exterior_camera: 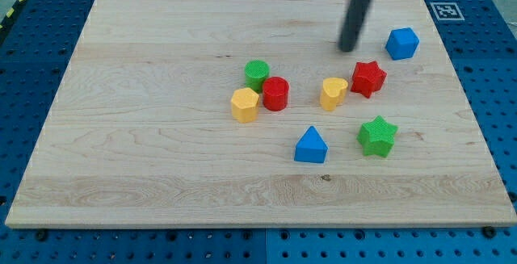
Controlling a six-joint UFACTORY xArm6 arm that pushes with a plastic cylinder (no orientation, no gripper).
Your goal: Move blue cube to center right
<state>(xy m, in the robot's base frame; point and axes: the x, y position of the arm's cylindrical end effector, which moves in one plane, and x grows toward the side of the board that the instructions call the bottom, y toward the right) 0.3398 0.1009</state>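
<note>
Blocks lie scattered on one wooden board (161, 175), the only thing here that holds anything, and it rests on a blue pegboard table (32, 54). Eight pieces sit on it. The blue cube (402, 44) is toward the view's upper right, close to the board's right edge and apart from every other block. My tip (347, 49) stands just to the view's left of it, near but with a visible strip of wood between them. There is no pincer on this arm, only the dark rod, so nothing is being held.

Below the tip, a red star (368, 78) sits just beside a yellow block (332, 93) (its exact shape is hard to make out). Further to the view's left, a green cylinder (257, 74), a red cylinder (275, 94) and a second yellow block (244, 105) crowd together, seemingly touching. A blue triangular block (311, 146) and a green star (377, 136) lie lower down, apart from each other.

The rod's upper part is cut off by the view's top edge, and the arm itself is out of sight. A black-and-white marker (445, 10) at the board's top right corner is too small to read.
</note>
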